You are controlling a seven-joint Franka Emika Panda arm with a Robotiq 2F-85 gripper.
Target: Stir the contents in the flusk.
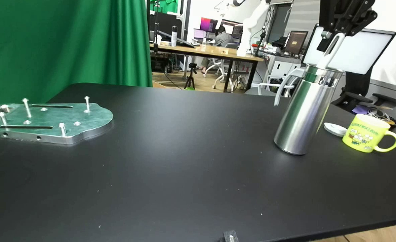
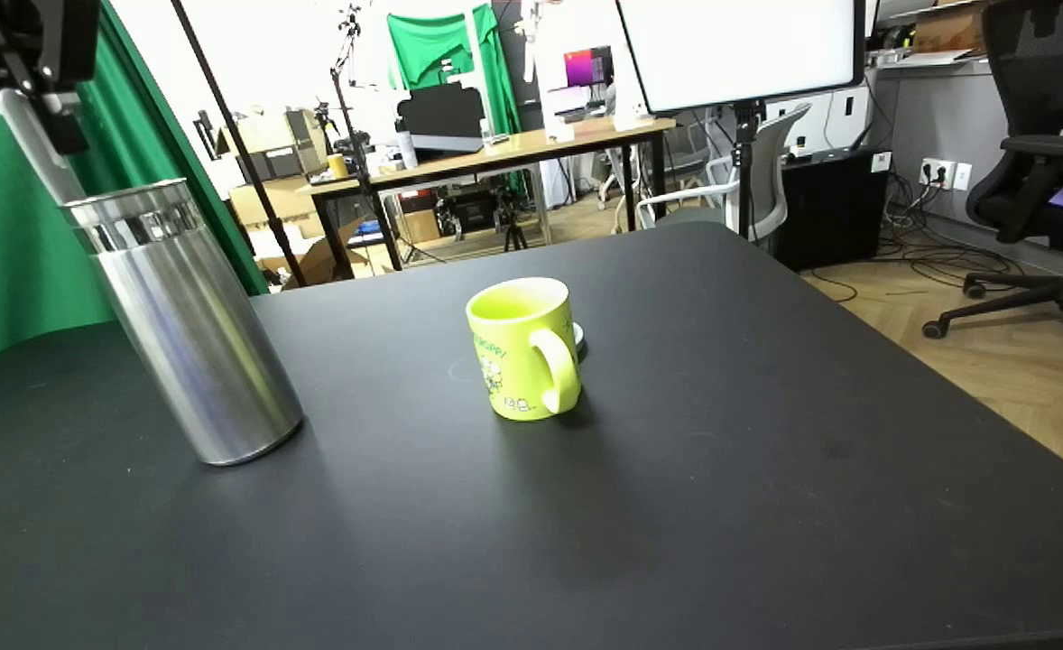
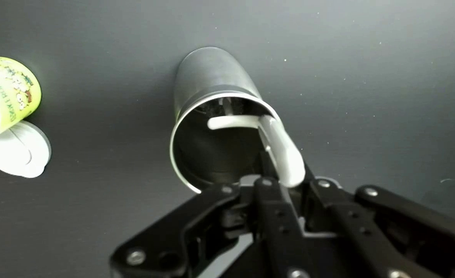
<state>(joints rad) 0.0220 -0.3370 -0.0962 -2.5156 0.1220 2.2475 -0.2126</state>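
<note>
The flusk, a tall shiny steel flask, stands on the black table in both exterior views (image 1: 307, 114) (image 2: 202, 338) and the wrist view (image 3: 214, 73). Its side handle (image 1: 287, 84) faces away from the mug. My gripper (image 1: 330, 42) is above the flask's mouth, closed around a white stirring utensil (image 1: 330, 53). The utensil slants down into the mouth; its lower end is hidden inside. In the wrist view the gripper (image 3: 285, 170) pinches the utensil (image 3: 283, 154) near the rim, and a short white bar (image 3: 233, 122) crosses the dark opening. The contents cannot be made out.
A yellow-green mug (image 2: 522, 352) stands beside the flask. A white lid (image 3: 19, 148) lies next to the mug. A green metal plate with upright bolts (image 1: 50, 121) sits at the table's far side, near a green curtain (image 1: 67, 40). A monitor (image 1: 362, 50) stands behind the table.
</note>
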